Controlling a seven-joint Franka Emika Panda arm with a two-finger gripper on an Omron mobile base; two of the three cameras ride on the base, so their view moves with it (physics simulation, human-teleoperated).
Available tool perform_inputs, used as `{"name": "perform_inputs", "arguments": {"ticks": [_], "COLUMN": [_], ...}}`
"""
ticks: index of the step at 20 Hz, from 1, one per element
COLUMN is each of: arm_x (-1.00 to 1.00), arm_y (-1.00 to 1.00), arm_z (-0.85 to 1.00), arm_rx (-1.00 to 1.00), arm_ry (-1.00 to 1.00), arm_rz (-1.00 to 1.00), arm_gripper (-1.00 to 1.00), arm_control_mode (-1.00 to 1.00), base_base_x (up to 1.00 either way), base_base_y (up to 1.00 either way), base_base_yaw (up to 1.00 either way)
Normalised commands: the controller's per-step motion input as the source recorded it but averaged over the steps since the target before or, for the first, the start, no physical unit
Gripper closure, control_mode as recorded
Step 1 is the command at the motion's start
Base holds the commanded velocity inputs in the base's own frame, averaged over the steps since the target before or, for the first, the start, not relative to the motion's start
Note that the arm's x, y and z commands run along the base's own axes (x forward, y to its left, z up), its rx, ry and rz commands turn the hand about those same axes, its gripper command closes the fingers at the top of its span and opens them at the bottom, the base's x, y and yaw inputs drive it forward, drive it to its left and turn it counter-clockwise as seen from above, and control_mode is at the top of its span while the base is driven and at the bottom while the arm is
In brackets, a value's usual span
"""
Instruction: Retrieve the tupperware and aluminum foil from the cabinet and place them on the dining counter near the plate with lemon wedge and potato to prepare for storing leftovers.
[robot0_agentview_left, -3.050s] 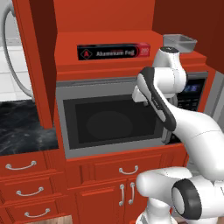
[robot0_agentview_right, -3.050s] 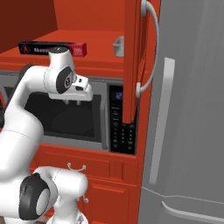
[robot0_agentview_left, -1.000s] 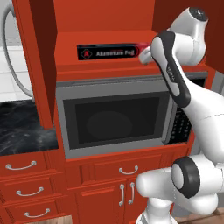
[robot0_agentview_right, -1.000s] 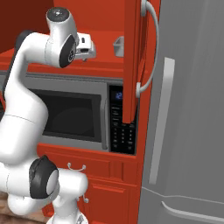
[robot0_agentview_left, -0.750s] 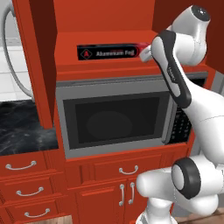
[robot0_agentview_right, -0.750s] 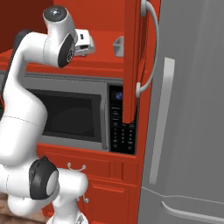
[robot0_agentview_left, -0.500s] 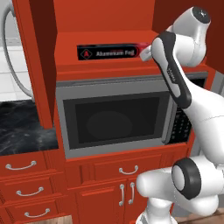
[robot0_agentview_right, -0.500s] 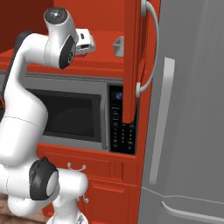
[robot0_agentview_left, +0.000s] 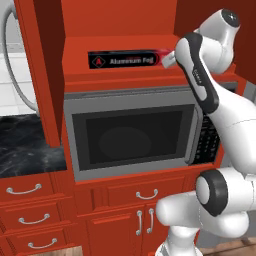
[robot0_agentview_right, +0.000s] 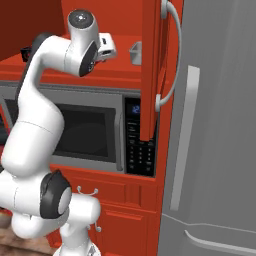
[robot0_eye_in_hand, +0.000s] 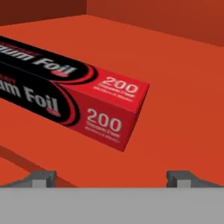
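Observation:
The cabinet (robot0_agentview_left: 120, 44) stands open above the microwave. On its shelf lies the aluminum foil (robot0_agentview_left: 125, 60), a long black box with a red end. My gripper (robot0_agentview_left: 168, 57) is raised to shelf height just off the foil's right end, open and holding nothing. From the hand, the foil's red end (robot0_eye_in_hand: 109, 113) lies close ahead and left, with the grey fingertips (robot0_eye_in_hand: 43, 177) spread wide below it. The pale grey tupperware (robot0_agentview_right: 136, 52) sits on the shelf beyond the gripper (robot0_agentview_right: 108, 50), by the open door (robot0_agentview_right: 150, 70). The dining counter and the plate are out of view.
A grey microwave (robot0_agentview_left: 132, 135) sits under the shelf, with red drawers (robot0_agentview_left: 30, 220) below it. The left cabinet door (robot0_agentview_left: 45, 75) hangs open. A black worktop (robot0_agentview_left: 25, 150) lies to the left. A tall grey fridge (robot0_agentview_right: 220, 125) stands right of the cabinet.
Three seconds ago the hand hung in front of the microwave; it has risen to the cabinet shelf. Over the last second it has barely moved and stayed open.

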Motion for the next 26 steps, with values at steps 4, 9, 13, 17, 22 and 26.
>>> {"name": "perform_inputs", "arguments": {"ticks": [4,9,13,17,22,26], "arm_x": [0.43,0.34,0.29,0.29,0.23,0.06], "arm_y": [0.0,0.0,0.0,0.0,0.01,0.1], "arm_z": [0.0,0.0,0.03,0.08,0.05,0.01], "arm_rx": [0.0,0.0,0.0,-0.01,-0.04,-0.06], "arm_ry": [0.0,0.0,0.0,0.0,0.0,0.0], "arm_rz": [0.16,0.17,0.15,0.12,0.13,0.18], "arm_gripper": [-1.0,-1.0,-1.0,-1.0,-1.0,-1.0], "arm_control_mode": [-1.0,-1.0,-1.0,-1.0,-1.0,-1.0], "base_base_x": [0.0,0.0,0.0,0.0,0.0,0.0], "base_base_y": [0.0,0.0,0.0,0.0,0.0,0.0], "base_base_yaw": [0.0,0.0,0.0,0.0,0.0,0.0]}}
